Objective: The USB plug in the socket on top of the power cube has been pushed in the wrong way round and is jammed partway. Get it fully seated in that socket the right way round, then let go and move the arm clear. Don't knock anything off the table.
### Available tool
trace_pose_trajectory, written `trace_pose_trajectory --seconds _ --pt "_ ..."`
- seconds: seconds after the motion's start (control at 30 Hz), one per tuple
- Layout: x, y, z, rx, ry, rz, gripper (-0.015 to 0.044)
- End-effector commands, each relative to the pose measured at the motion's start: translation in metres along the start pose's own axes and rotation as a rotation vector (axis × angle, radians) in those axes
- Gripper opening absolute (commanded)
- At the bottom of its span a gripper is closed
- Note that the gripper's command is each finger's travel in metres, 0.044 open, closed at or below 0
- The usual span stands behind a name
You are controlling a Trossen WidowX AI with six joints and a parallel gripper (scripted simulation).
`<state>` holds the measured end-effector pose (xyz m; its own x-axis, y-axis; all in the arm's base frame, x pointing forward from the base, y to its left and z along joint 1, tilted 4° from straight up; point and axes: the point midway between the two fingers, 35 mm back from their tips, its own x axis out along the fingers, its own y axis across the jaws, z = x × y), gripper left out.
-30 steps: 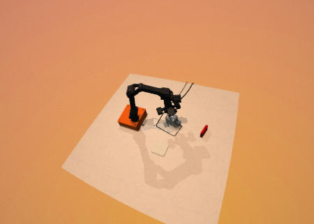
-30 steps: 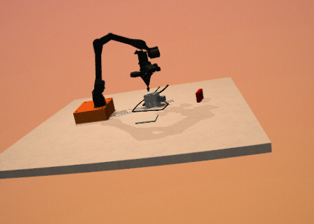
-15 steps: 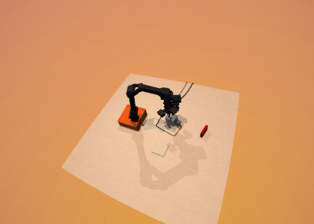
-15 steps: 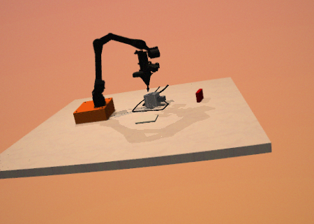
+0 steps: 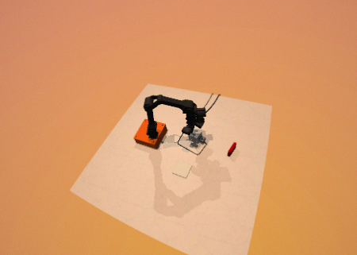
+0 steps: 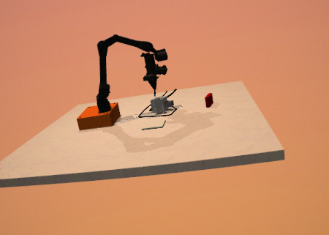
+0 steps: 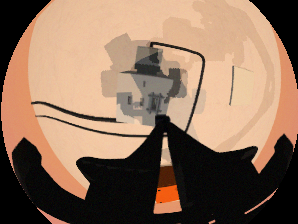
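The grey power cube (image 5: 197,137) (image 6: 158,105) (image 7: 131,87) stands on the table, with small slots in its top in the wrist view. My gripper (image 6: 154,91) (image 7: 164,125) points down, shut on the USB plug, of which only a tiny dark piece shows at the fingertips. The tips are just above the cube in the exterior view and over its near edge in the wrist view. Whether the plug touches the cube, and which way round it is, cannot be told. The fingertips are hard to make out in the top view.
A grey block (image 6: 170,103) (image 7: 148,54) sticks out from the cube's side. A black cable (image 5: 188,150) (image 6: 156,116) (image 7: 203,70) loops around the cube. A red block (image 5: 232,148) (image 6: 208,100) stands to the right. A pale flat square (image 5: 182,170) (image 7: 243,86) lies in front.
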<state>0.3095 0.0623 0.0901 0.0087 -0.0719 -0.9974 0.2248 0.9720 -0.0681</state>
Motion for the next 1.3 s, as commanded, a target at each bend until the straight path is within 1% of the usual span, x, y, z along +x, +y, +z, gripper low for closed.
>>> trace_pose_trajectory --seconds 0.0,1.27 --pt "0.0003 0.0 0.0 -0.125 0.0 0.0 0.0" --pt "0.0003 0.0 -0.0001 -1.12 0.0 0.0 0.0"
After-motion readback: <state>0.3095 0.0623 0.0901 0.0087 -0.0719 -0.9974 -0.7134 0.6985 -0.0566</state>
